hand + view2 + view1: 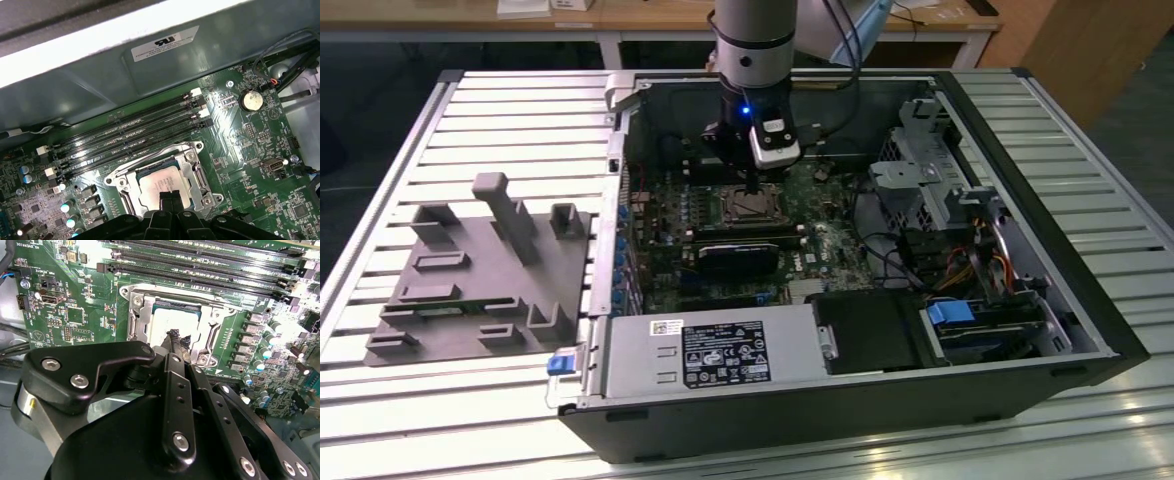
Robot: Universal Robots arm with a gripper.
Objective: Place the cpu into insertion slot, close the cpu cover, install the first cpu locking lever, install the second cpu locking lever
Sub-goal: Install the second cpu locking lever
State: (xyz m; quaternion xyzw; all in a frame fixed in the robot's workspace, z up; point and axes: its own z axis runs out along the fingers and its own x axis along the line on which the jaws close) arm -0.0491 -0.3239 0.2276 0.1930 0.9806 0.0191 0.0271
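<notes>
- Slatted metal table (520, 110): carries the open computer case (854, 420); a grey moulded fixture (467, 290) lies beside the case, on the exterior view's left.
- Arm (754, 40): reaches straight down into the case, over the green motherboard (250, 150).
- Power supply (707, 355): silver box at the near edge of the case.
- Memory slots (130, 135): long black rows just beside the socket.
- Gripper (176, 337): fingers drawn together with nothing between them, tips at the chip's top face; contact cannot be told.
- Insertion slot (165, 289): silver-rimmed socket directly under the gripper.
- Cpu cover (141, 315): lies flat on the socket, framing the chip.
- Cpu (160, 182): seated in the slot, grey top showing through the cover's window.
</notes>
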